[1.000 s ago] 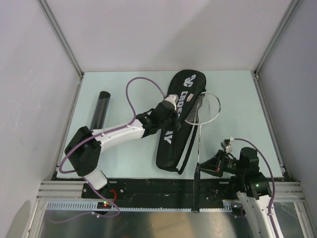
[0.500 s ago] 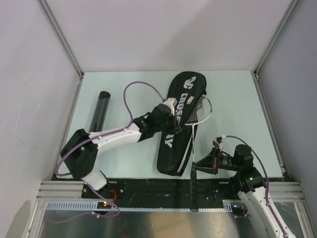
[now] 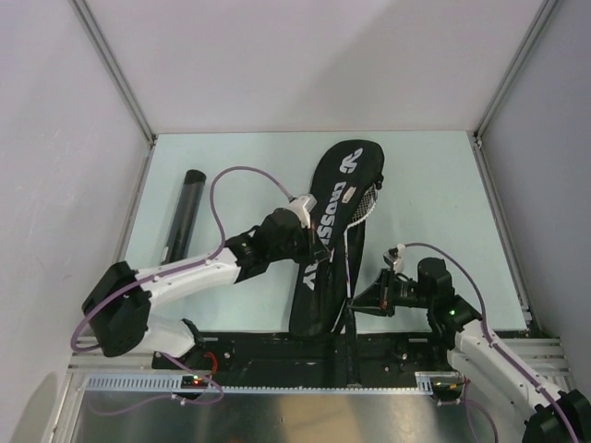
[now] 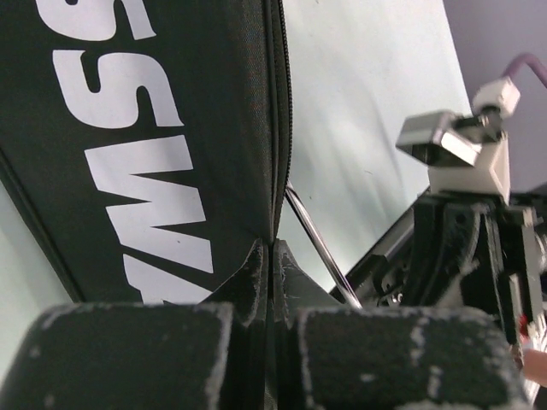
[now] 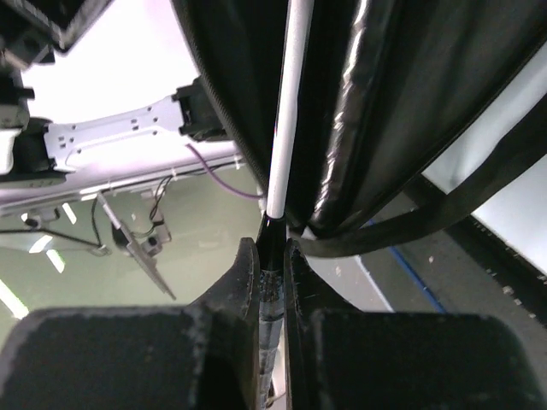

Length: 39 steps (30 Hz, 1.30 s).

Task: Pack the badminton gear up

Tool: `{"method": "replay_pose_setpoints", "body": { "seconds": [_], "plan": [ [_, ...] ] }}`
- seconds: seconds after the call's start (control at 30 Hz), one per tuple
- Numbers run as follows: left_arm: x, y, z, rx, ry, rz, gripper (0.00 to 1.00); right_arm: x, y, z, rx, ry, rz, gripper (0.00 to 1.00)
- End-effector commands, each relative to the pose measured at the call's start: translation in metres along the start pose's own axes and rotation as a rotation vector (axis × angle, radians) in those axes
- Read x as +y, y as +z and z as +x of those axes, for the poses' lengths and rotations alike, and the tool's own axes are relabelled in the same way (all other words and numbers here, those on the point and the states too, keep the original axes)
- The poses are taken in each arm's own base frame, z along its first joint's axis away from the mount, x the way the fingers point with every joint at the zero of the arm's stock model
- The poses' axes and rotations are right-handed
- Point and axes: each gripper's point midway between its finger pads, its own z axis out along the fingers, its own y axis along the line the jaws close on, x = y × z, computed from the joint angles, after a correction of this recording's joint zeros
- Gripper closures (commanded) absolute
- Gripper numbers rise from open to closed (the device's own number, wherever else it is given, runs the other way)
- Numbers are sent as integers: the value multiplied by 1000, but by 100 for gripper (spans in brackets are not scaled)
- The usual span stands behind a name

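The long black CROSSWAY racket bag lies lengthwise at the table's middle. My left gripper is shut on the bag's zipper edge, pinching the fabric between its fingertips. A silver-framed racket is mostly inside the bag. Part of its strung head sticks out on the right, and its thin shaft runs along the opening. My right gripper is shut on the racket's black handle, just below the white shaft. The black tube lies at the left.
The bag's carrying strap loops past the right gripper near the table's front edge. Metal frame posts and grey walls close in the table on both sides. The black base rail runs along the near edge.
The right gripper has pushed the racket left and forward, so most of its head is now inside the bag. The left arm has drawn back toward the front with the bag's edge.
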Motion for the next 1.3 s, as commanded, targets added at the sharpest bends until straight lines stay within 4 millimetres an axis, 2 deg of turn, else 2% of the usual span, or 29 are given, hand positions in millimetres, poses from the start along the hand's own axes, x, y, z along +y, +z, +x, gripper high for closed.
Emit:
{"method": "replay_pose_setpoints", "body": {
  "seconds": [0.0,0.3,0.47,0.6,0.83,1.03,1.17,1.27],
  "plan": [
    [-29,-22,-9,-53,-29,134,100,26,5,-41,-158,-226,-22,100],
    [-39,-39,1,-74,-165,233,100,40,30,-112,-382,-261,37,100],
    [-44,-45,4,-84,-241,267,100,48,51,-137,-477,-295,51,100],
    [-48,-52,3,-101,-291,293,100,38,64,-151,-532,-313,91,100],
    [-53,-61,4,-110,-338,323,100,27,81,-166,-586,-347,136,100],
    [-46,-62,9,-118,-351,308,100,28,87,-170,-615,-365,182,99],
    [-35,-56,12,-128,-337,268,100,23,98,-158,-588,-393,268,89],
    [-25,-51,18,-125,-329,237,100,14,101,-145,-540,-388,338,72]
  ]
}}
